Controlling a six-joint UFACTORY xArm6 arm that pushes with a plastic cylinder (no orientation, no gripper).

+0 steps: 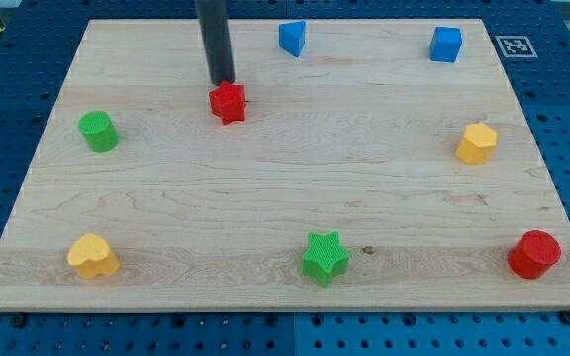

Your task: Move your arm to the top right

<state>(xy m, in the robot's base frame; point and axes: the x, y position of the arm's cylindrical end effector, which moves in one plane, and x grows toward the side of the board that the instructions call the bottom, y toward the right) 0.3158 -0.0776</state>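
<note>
My dark rod comes down from the view's top, left of centre, and my tip point(223, 82) rests on the wooden board point(265, 188) just above the red star block point(228, 102), touching or nearly touching its upper edge. The board's top right corner holds a blue cube point(445, 44), far to the right of my tip. A blue angular block point(292, 38) sits at the top centre, a little right of the rod.
A green cylinder point(98, 132) stands at the left. A yellow heart block point(92, 256) lies at the bottom left, a green star point(325, 258) at the bottom centre, a red cylinder point(533, 254) at the bottom right, a yellow hexagonal block point(476, 143) at the right edge.
</note>
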